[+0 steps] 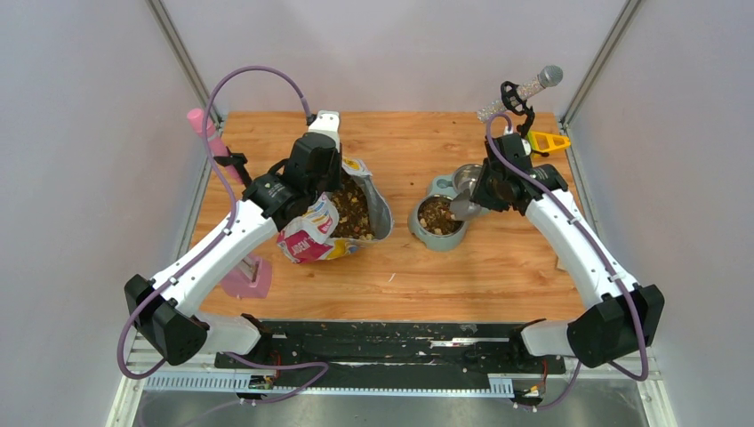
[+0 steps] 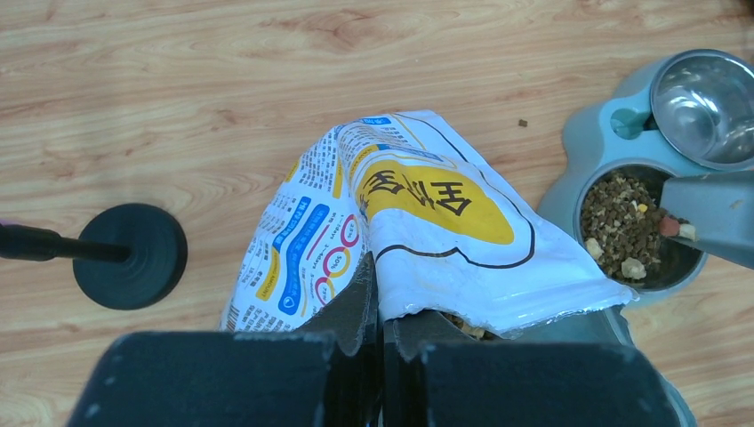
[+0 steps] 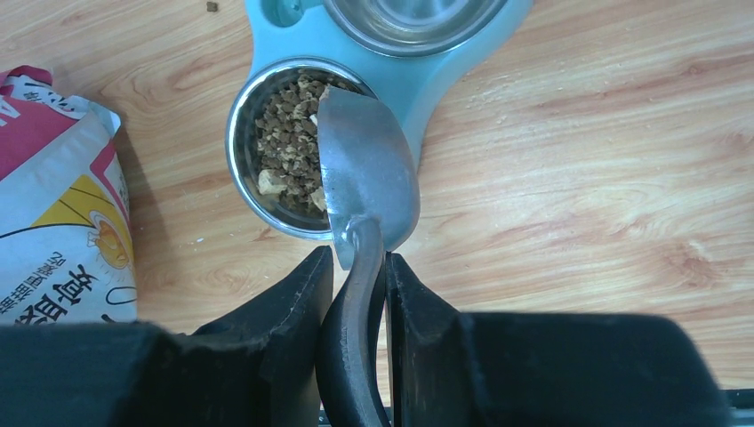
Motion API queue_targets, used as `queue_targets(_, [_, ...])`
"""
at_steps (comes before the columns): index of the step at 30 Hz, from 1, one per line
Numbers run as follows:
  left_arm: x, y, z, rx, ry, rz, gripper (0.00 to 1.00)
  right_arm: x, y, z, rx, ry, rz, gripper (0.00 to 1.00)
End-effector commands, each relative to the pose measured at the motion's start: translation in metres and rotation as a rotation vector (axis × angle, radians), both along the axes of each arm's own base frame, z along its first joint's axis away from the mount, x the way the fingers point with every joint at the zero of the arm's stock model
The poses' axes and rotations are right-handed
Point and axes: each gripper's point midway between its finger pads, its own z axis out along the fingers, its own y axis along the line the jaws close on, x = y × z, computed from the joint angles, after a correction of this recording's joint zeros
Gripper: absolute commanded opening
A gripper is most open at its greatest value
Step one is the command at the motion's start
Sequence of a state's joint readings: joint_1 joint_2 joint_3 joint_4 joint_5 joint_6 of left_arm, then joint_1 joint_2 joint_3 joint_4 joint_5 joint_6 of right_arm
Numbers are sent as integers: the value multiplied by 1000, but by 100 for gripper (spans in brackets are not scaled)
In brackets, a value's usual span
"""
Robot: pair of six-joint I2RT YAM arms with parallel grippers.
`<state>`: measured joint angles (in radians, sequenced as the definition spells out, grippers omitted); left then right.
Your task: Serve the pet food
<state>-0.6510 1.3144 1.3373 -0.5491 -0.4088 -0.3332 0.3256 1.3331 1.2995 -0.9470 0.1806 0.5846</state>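
Observation:
Brown pet food (image 1: 439, 214) (image 3: 286, 142) (image 2: 624, 222) fills the near steel bowl of a blue-grey double feeder (image 1: 442, 187) (image 3: 418, 76). More kibble (image 1: 352, 213) shows inside the open cat-print bag (image 1: 333, 222) (image 2: 418, 213). My left gripper (image 2: 381, 294) (image 1: 322, 173) is shut on the bag's top edge. My right gripper (image 3: 358, 267) (image 1: 485, 191) is shut on the handle of a grey scoop (image 3: 366, 169) (image 1: 462, 207) (image 2: 711, 218). The scoop is tipped over the bowl's right rim, and a few pieces lie at its edge in the left wrist view.
The feeder's far bowl (image 2: 707, 102) holds no kibble. A black round stand (image 2: 133, 255) sits left of the bag. A pink holder (image 1: 244, 276), a yellow piece (image 1: 549, 140) and a grey-tipped rod (image 1: 525, 89) lie near the table's edges. One kibble crumb (image 2: 523, 123) is loose.

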Motion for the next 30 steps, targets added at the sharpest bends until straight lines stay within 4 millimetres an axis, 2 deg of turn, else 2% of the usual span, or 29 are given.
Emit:
queue_targets(1, [2, 9, 52, -89, -145, 39, 0, 12, 9, 27, 23, -68, 66, 0])
queue_targets(5, [1, 7, 51, -98, -138, 32, 0, 17, 14, 32, 14, -82, 86, 0])
queue_targets(11, [2, 7, 54, -94, -139, 27, 0, 10, -16, 24, -128, -52, -11, 0])
queue_targets(13, [2, 7, 54, -93, -140, 28, 0, 9, -18, 29, -128, -66, -18, 0])
queue_targets(18, [3, 4, 54, -98, -136, 21, 0, 8, 11, 44, 8, -118, 100, 0])
queue_targets(20, [3, 3, 54, -99, -133, 15, 0, 7, 12, 51, 28, -136, 93, 0])
queue_targets(25, [3, -5, 56, -112, -123, -19, 0, -10, 21, 94, 151, -257, 110, 0])
queue_targets(30, [1, -25, 49, -100, -84, -102, 0, -45, 40, 141, 369, -409, 175, 0])
